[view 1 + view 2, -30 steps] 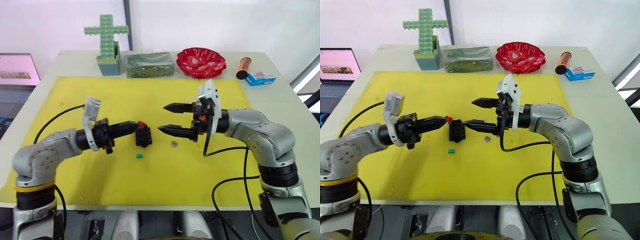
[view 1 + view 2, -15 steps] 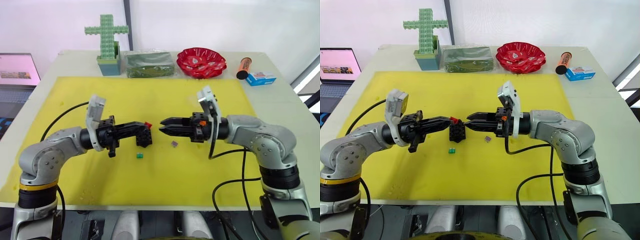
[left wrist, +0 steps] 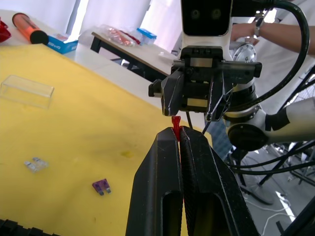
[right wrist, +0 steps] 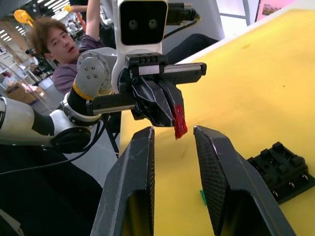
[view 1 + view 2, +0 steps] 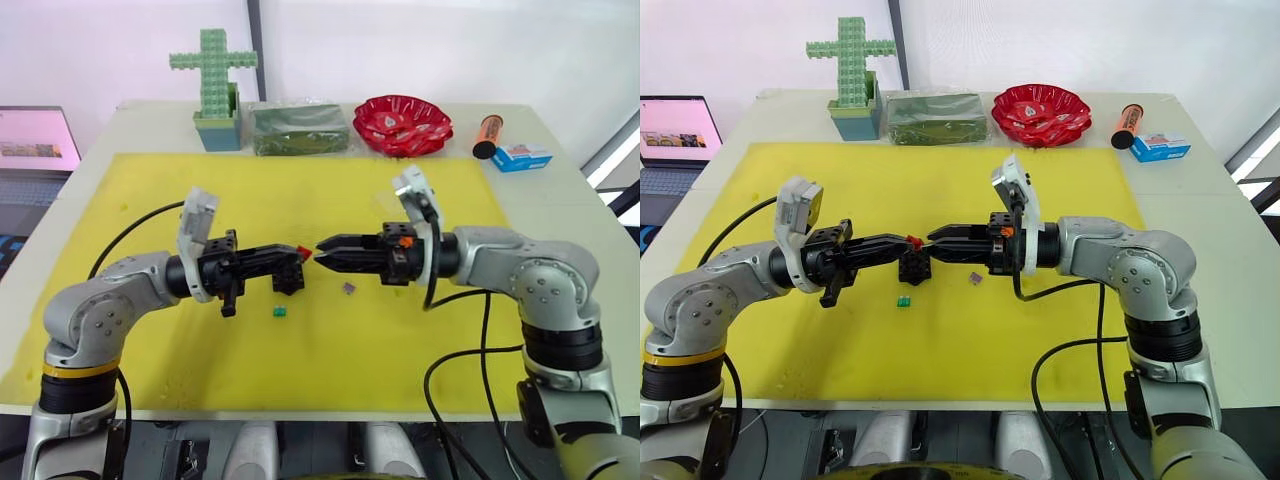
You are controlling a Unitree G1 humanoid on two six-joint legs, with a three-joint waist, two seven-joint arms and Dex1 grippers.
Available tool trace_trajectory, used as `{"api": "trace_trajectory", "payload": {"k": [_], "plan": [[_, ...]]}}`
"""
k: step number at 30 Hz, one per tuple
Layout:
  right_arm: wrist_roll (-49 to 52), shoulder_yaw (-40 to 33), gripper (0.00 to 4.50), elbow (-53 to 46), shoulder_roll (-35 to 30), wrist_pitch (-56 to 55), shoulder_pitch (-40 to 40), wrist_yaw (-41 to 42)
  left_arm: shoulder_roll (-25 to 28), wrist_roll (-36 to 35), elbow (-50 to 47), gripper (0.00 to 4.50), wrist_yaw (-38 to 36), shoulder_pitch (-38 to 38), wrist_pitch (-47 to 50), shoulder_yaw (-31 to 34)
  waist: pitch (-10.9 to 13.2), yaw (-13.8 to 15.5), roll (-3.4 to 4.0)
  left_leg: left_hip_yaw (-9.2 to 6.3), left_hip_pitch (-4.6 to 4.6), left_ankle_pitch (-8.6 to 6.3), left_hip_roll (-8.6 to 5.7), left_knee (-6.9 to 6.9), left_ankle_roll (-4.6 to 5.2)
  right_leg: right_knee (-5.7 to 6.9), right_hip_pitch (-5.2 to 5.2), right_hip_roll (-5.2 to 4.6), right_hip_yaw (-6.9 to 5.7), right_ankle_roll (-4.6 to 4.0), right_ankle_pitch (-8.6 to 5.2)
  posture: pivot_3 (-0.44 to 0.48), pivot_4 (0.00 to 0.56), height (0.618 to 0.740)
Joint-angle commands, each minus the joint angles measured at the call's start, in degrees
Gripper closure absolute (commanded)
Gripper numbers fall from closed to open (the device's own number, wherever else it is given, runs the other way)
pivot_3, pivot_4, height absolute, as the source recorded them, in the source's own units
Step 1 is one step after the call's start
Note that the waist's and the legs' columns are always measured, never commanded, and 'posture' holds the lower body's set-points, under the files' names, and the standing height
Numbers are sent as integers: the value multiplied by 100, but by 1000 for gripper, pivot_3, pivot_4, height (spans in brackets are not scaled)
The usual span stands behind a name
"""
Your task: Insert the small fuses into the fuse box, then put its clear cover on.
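Observation:
My left gripper (image 5: 298,255) is shut on the red fuse (image 5: 304,251), which sticks out from its tips (image 3: 175,129) above the mat. My right gripper (image 5: 320,249) faces it tip to tip and stands open, with the red fuse (image 4: 179,121) just in front of the gap between its fingers (image 4: 142,142). The black fuse box (image 5: 911,268) lies on the yellow mat under the left fingertips, partly hidden. A green fuse (image 5: 280,311) and a purple fuse (image 5: 348,288) lie near it. The left wrist view also holds a pale grey fuse (image 3: 36,163) and the clear cover (image 3: 27,91).
Along the table's far edge stand a green block cross (image 5: 213,62), a dark green packet (image 5: 298,128), a red bowl (image 5: 402,124), an orange tube (image 5: 487,135) and a blue box (image 5: 521,156). A laptop (image 5: 35,140) sits at the left. A person (image 4: 54,44) is behind me.
The left gripper has moved right and up with the red fuse. The right gripper has turned, narrowed its opening and come in to meet the fuse tip to tip.

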Motion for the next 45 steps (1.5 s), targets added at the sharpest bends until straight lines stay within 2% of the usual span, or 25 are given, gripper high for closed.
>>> {"api": "trace_trajectory", "payload": {"k": [1,26,29,31,41,45], "plan": [[30,-21,3224,-183,-31,-117,6,15,39,-165,-166,4500,-77,-74,-83,-25,0,-2,0,0,0,0,0,0,0,0,0,0,0,0,0,0,150,740],[162,46,3224,-275,22,-174,132,12,158,-265,-287,4500,-66,25,-125,-133,0,0,0,-1,0,0,0,0,0,0,0,1,0,0,0,0,150,740],[304,9,3757,-300,60,-130,107,-40,140,-321,-344,4500,-5,59,-109,-99,0,-1,0,-1,0,0,0,0,0,0,0,1,0,0,0,0,150,740],[445,-32,4409,-284,98,-73,62,-116,152,-324,-368,4500,-4,88,-114,-99,0,0,0,-2,0,0,1,0,0,0,0,1,0,0,0,0,150,740],[737,-65,4486,-318,71,7,36,-292,258,-247,-404,4500,90,196,-144,-193,0,-1,0,-2,0,0,1,0,0,1,0,2,0,0,0,0,150,740],[559,5,4500,-374,-35,-82,-22,-214,408,149,-328,3536,48,275,-442,-228,0,2,0,-1,0,0,1,0,0,1,-1,2,1,-2,-1,0,150,740]]}}
